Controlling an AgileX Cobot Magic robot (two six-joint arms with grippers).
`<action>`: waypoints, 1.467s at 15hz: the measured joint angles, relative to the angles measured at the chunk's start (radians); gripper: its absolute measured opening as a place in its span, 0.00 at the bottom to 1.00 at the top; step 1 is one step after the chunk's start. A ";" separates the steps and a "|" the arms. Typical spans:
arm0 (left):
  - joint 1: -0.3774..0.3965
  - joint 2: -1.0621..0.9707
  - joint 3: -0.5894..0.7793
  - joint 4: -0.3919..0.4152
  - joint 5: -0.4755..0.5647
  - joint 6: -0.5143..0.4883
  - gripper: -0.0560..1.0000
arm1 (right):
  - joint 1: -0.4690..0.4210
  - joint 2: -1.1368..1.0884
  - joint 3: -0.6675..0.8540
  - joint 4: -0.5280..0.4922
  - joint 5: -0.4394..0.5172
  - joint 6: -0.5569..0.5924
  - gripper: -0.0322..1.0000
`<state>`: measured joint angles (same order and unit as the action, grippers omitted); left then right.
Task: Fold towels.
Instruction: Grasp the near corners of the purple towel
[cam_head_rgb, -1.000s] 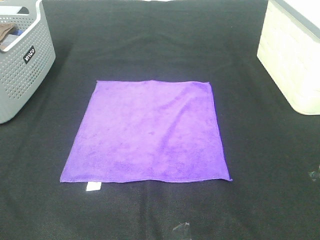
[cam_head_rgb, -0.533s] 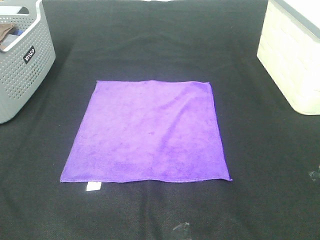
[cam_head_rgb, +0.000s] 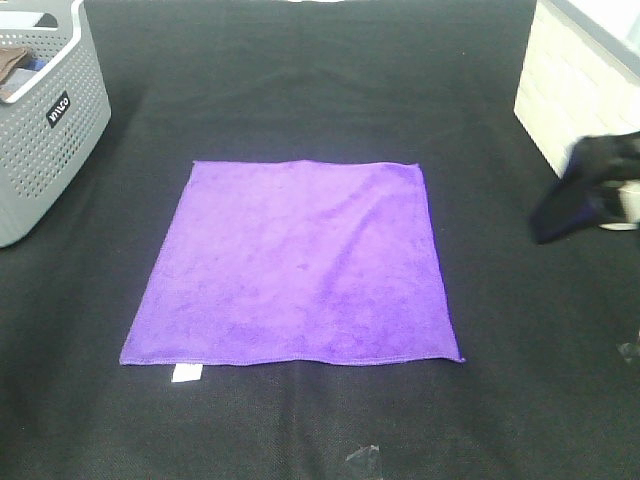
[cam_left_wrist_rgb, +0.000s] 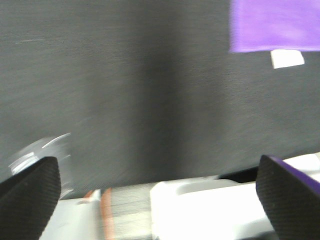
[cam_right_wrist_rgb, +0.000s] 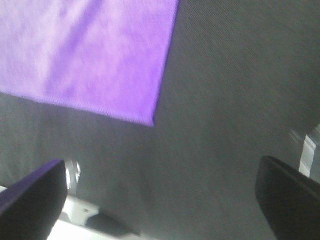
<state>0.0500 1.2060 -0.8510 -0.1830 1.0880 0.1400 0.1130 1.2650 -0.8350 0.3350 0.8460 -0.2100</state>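
The purple towel (cam_head_rgb: 295, 265) lies flat and spread out on the black table cover, with its small white tag (cam_head_rgb: 187, 373) at the near left edge. My right gripper (cam_head_rgb: 575, 195) shows blurred at the right edge, above the table and well right of the towel. In the right wrist view the gripper (cam_right_wrist_rgb: 160, 197) is open and empty, with a towel corner (cam_right_wrist_rgb: 85, 55) ahead of it. My left gripper (cam_left_wrist_rgb: 160, 192) is open and empty. Its view shows a towel corner (cam_left_wrist_rgb: 275, 25) and the tag (cam_left_wrist_rgb: 287, 58). The left gripper is out of the high view.
A grey perforated basket (cam_head_rgb: 45, 130) with a brownish cloth inside stands at the far left. A cream box (cam_head_rgb: 575, 90) stands at the far right, partly behind my right arm. Small tape marks (cam_head_rgb: 362, 460) lie on the cover near the front edge.
My right arm has come into the high view from the right edge. The towel has not moved.
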 joint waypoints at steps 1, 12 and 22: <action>0.000 0.063 0.000 -0.045 -0.041 0.030 0.99 | 0.000 0.049 -0.001 0.028 -0.028 -0.029 0.96; -0.078 0.505 -0.080 -0.390 -0.360 0.297 0.99 | -0.154 0.422 -0.003 0.460 -0.113 -0.411 0.96; -0.078 0.733 -0.101 -0.465 -0.337 0.385 0.99 | -0.157 0.661 -0.018 0.506 -0.138 -0.467 0.96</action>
<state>-0.0280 1.9390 -0.9520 -0.6480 0.7510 0.5250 -0.0440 1.9260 -0.8530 0.8410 0.7080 -0.6770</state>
